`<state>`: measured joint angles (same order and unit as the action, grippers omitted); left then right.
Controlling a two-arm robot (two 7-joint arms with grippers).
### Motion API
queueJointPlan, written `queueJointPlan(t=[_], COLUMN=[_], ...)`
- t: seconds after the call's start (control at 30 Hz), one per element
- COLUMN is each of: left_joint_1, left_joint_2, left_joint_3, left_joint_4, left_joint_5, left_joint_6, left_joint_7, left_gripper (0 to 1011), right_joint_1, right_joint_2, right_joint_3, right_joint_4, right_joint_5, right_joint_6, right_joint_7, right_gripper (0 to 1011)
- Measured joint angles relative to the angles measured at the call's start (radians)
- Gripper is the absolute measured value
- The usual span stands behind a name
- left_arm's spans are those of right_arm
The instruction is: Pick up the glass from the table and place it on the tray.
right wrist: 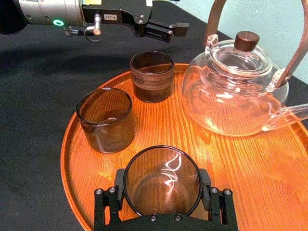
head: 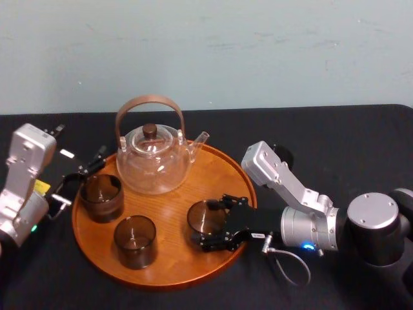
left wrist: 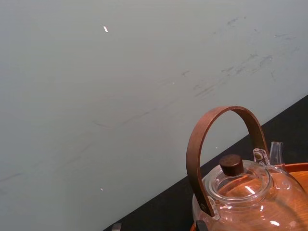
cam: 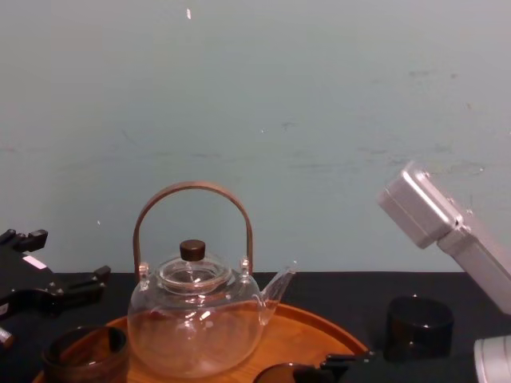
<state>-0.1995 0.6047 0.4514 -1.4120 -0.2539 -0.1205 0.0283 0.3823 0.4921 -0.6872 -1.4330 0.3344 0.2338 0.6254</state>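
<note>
Right gripper [head: 211, 223] reaches in over the tray's [head: 171, 255] near right rim. Its fingers [right wrist: 109, 204] are closed around the glass [right wrist: 162, 180], one pressing on each side of the wall. The glass stands upright and empty, and its base appears to rest on the wood, well inside the rim.

Left gripper [head: 80, 179] sits at the tray's left edge, just beside a second glass [head: 102, 197]. Its fingers are spread and hold nothing — idle, by the look of it.

A third glass [head: 135, 241] stands near the front of the tray, between the other two. The glass teapot [head: 155, 161] with the bent wooden handle occupies the back. Black tablecloth [head: 335, 148] lies underneath.

Judgement: placement looks nearly complete, and what remains is the let-go. To do it well:
- Confirm the base is flat on the wood before easing the grip.
- Part both fingers evenly so neither one nudges the wall and tips or slides the glass.
- Draw the gripper out along the line of its own arm, toward the right rim — away from the third glass and the teapot's spout.
- Avoid lifting until the fingers are free of the glass rim.
</note>
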Motion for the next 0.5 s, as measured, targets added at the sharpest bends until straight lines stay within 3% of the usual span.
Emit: queueJointPlan(t=[0.17, 0.5], left_joint_1=[0.0, 0.0], left_joint_2=[0.0, 0.0], left_joint_3=[0.0, 0.0], left_joint_4=[0.0, 0.0], left_joint_5=[0.0, 0.0], left_joint_6=[0.0, 0.0], left_joint_7=[0.0, 0.0], left_gripper=[1001, 1001], right_joint_1=[0.0, 0.001], right_joint_2=[0.0, 0.0], right_joint_3=[0.0, 0.002], right_joint_4=[-0.001, -0.001], right_joint_5=[0.001, 0.003], right_joint_6=[0.002, 0.004], right_joint_7=[0.001, 0.002], right_gripper=[1002, 1002])
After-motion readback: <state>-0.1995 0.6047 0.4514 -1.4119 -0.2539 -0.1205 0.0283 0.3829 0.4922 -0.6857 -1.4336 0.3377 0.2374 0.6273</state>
